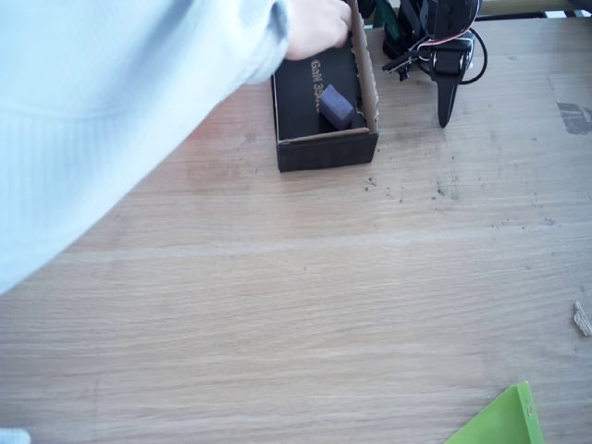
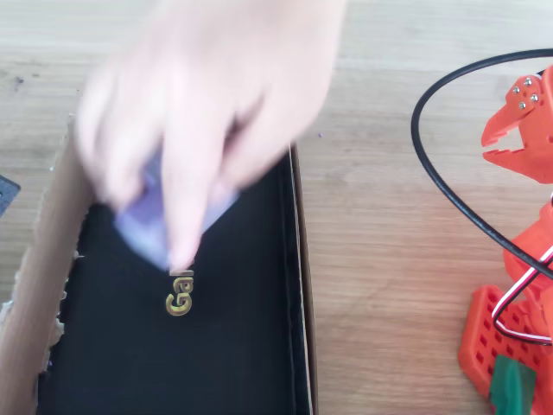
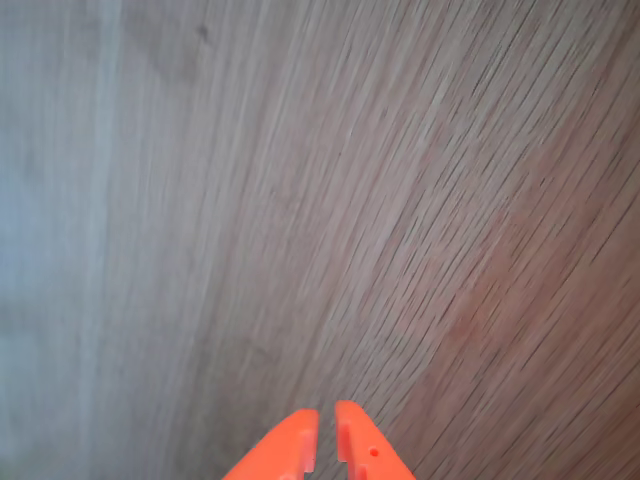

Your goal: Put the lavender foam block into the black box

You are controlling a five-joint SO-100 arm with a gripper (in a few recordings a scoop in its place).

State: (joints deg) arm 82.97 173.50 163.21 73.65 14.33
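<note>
The robot's hand (image 3: 327, 440) hangs over bare table (image 3: 300, 200), orange fingers nearly shut, holding nothing. The lavender foam block (image 1: 337, 106) sits inside the black box (image 1: 324, 148), a person's fingers (image 2: 186, 173) touching it.

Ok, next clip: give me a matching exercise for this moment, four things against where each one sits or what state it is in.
Things:
1. foam block
2. person's hand
3. tool
4. green sheet

Places or states:
A. at the bottom right corner of the table in the fixed view
B. reaching into the black box
C. lying inside the box, on its floor
D. tips close together over bare wooden table, holding nothing

Pairs: 1-C, 2-B, 3-D, 4-A
</note>
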